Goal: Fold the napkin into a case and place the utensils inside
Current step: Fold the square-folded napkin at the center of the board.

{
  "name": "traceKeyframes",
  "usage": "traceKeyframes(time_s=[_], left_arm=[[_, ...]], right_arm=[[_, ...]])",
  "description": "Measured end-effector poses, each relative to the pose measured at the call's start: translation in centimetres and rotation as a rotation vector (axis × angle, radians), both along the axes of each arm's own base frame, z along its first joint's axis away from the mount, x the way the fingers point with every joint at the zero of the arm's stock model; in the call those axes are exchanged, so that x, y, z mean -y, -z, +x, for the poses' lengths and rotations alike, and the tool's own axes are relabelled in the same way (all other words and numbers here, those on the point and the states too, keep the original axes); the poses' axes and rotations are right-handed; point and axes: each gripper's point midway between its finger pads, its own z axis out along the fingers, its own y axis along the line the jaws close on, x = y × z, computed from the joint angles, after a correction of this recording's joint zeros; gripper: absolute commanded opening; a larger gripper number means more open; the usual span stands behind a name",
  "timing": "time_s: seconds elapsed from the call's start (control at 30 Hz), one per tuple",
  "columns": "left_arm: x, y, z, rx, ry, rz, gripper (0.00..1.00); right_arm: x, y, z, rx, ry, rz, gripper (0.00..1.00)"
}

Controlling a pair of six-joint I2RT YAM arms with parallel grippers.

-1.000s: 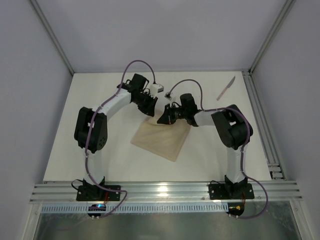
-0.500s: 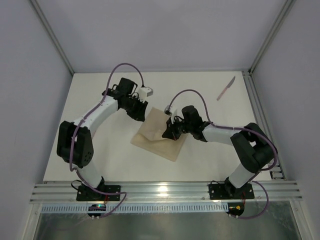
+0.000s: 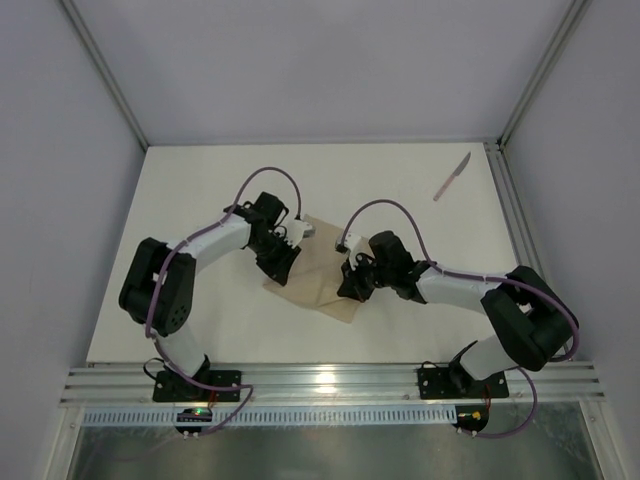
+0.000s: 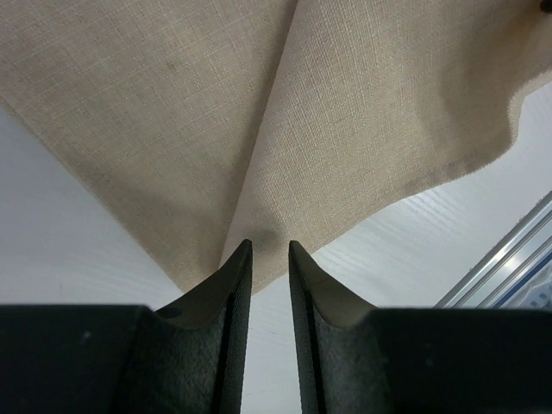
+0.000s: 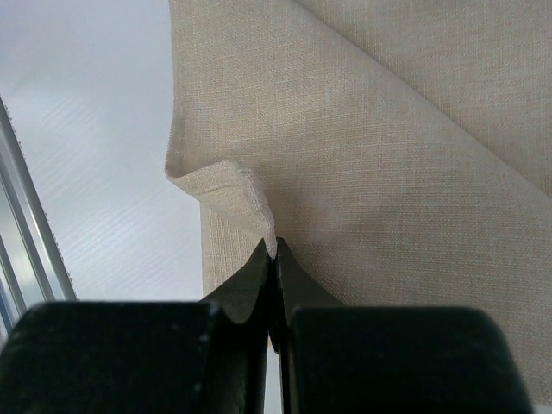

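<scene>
Soft beige square cloth napkin (image 3: 318,276) lies part-folded mid-desk, btwn the two arms on the white desk (image 3: 190,200). Right hand (image 5: 274,252) is closed tight on a turned-up hemmed edge of the cloth – a firm pinch. Left hand (image 4: 269,252) has its jaws parted only a little w/ nothing btwn them, tips at the point where a crease runs out to the cloth's edge. Pink-handled, grey-bladed knife (image 3: 452,177) lies well apart at far right; other utensil not seen. Looks like mid-fold: right should carry its edge over low & flat w/o dragging the lower layer – left pins the crease end so the case comes out narrow.
</scene>
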Motion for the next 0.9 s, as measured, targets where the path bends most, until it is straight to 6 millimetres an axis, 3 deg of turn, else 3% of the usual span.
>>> traceKeyframes(time_s=[0.17,0.5,0.67,0.77,0.9], left_arm=[[-0.5,0.8,-0.9,-0.005,0.027,0.03,0.23],[-1.2,1.5,-0.4,0.019,0.032,0.078,0.19],[-1.4,2.3,-0.5,0.005,0.034,0.096,0.19],[-1.4,2.4,-0.5,0.004,0.035,0.095,0.19],[-1.3,2.3,-0.5,0.005,0.037,0.089,0.19]], right_arm=[[0.3,0.5,0.0,-0.001,0.013,-0.021,0.05],[0.9,0.3,1.3,0.055,0.069,-0.05,0.16],[1.7,0.1,0.8,0.067,0.092,-0.062,0.23],[2.3,-1.1,-0.5,0.072,0.104,-0.045,0.29],[2.5,-4.5,-1.5,0.105,0.121,0.013,0.35]])
